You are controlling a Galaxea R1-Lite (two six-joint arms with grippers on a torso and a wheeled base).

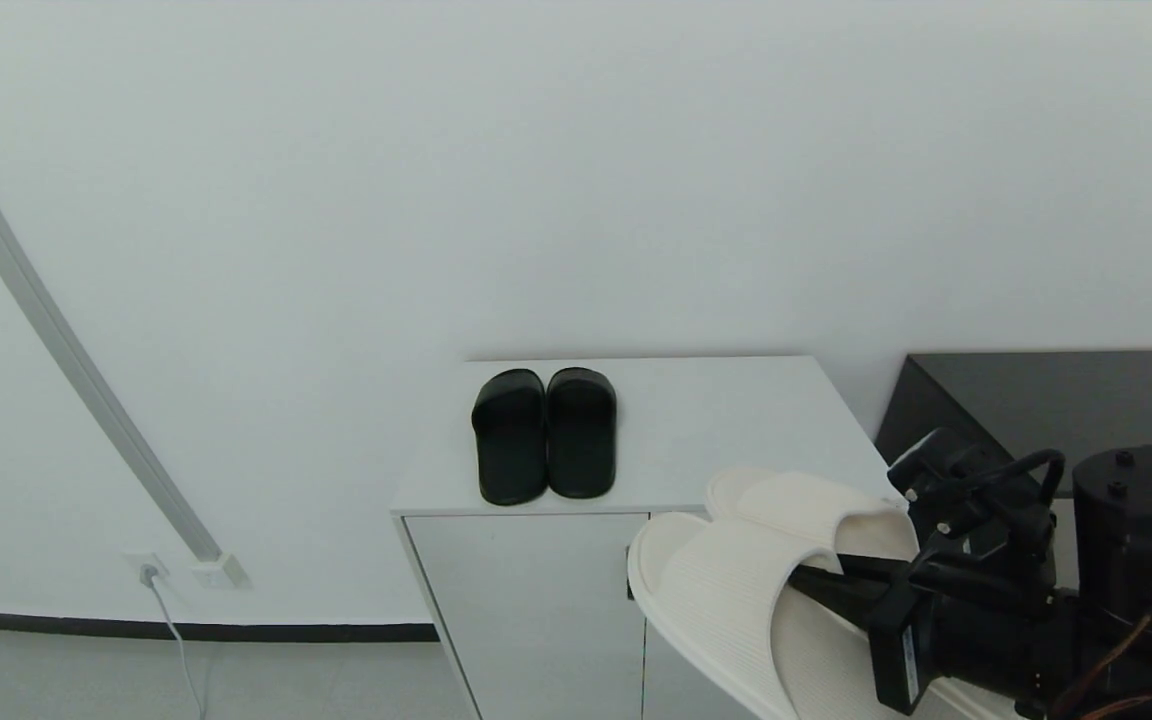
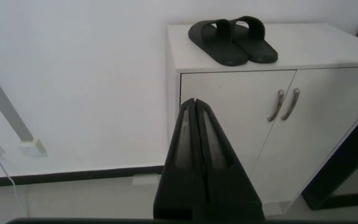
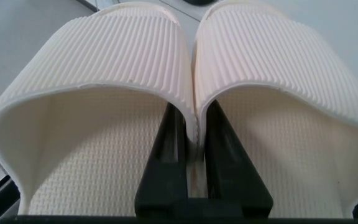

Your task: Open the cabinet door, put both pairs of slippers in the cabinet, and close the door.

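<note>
On cabinet (image 1: pixel 716 430) top: black slippers (image 1: pixel 544 435); right tool (image 3: pixel 190 134) grasping white slippers (image 1: pixel 736 590); left tool (image 2: pixel 195 106) clenched.

From the head, I look forward and down onto the cabinet (image 1: pixel 726 420) top from some way back. My left wrist camera sits lower and off to the left, sighting along the left end effector (image 2: pixel 195 102) at the cabinet front; both views share the black slippers (image 2: pixel 234 40). My right wrist camera peers close along the right end effector (image 3: pixel 194 121) into the white slippers (image 3: pixel 129 56), also in the head view.
</note>
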